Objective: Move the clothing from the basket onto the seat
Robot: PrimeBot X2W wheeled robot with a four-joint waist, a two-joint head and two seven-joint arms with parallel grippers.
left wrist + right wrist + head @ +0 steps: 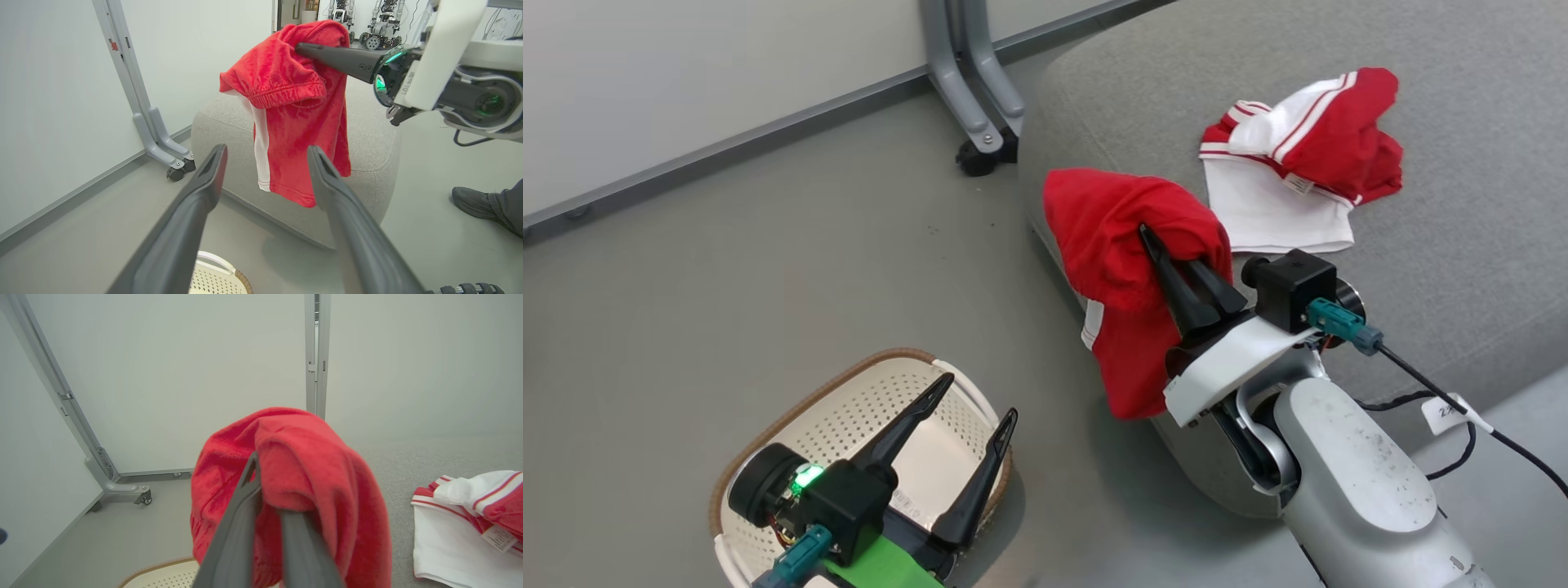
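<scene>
clamping red clothing [1107, 229], right end effector [1172, 257] hangs; left end effector [979, 395] gapes empty.

The left pincer [980, 396] and right pincer [1168, 251] each have two long dark fingers. The right forearm [1347, 474] is pale silver-grey (dark-speckled) — a black cable [1421, 378] trailing; green tape [882, 563] wraps the left wrist.

Grey seat [1462, 245] bears one red-and-white garment [1298, 163]; floor [768, 245] bears the basket [849, 408].
</scene>
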